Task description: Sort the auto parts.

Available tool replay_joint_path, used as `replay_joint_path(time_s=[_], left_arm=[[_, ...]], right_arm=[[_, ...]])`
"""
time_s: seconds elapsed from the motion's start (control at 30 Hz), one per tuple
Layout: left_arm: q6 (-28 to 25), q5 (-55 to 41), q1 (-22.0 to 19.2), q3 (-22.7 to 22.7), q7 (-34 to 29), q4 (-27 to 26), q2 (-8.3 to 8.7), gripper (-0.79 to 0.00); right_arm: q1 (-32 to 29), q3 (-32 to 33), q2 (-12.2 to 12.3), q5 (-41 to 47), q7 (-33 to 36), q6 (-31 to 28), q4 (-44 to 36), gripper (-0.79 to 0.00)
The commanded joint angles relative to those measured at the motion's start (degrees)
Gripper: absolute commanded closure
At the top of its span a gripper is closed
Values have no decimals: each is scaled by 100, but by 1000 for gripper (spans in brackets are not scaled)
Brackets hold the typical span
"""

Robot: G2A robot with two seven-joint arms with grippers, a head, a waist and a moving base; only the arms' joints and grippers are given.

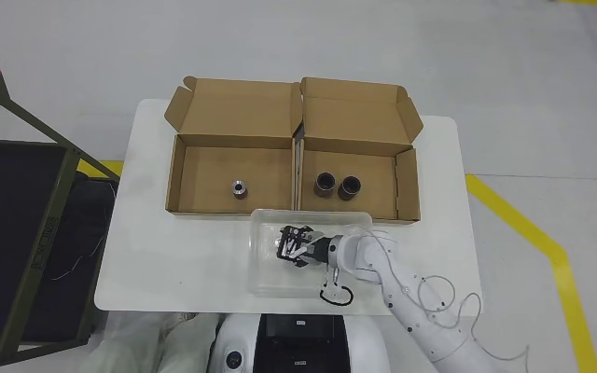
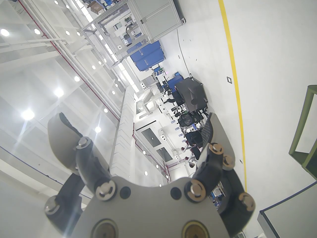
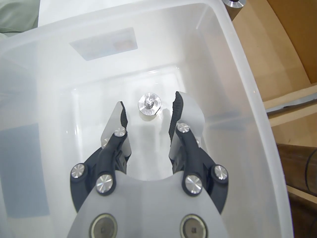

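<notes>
We see the right gripper [image 3: 149, 101], fingers spread, straddling a small metal part [image 3: 149, 106] on the floor of the clear bin [image 3: 235, 48]; it looks rigid, dense and slick, best pinched across its round rim.

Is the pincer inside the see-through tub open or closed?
Open. The right pincer is inside the clear tub, spread apart on either side of a small silver part, with gaps on both sides.
</notes>
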Motion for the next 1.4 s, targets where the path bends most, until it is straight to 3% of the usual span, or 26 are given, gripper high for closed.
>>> replay_joint_path(time_s=[0.0,0.2,0.5,0.6,1.37], left_arm=[[0,0,0,0,0,0,0,-785],[0,0,0,0,0,0,0,-785],[0,0,0,0,0,0,0,-785],[0,0,0,0,0,0,0,-785],[0,0,0,0,0,0,0,-785]], right_arm=[[37,-35,-7,24,-18,28,41,-372],[150,-148,-27,127,-28,81,197,-320],[171,-192,-15,375,79,50,96,-58],[166,-169,2,392,131,76,-26,-6],[-73,439,207,1169,191,-25,-1253,0]])
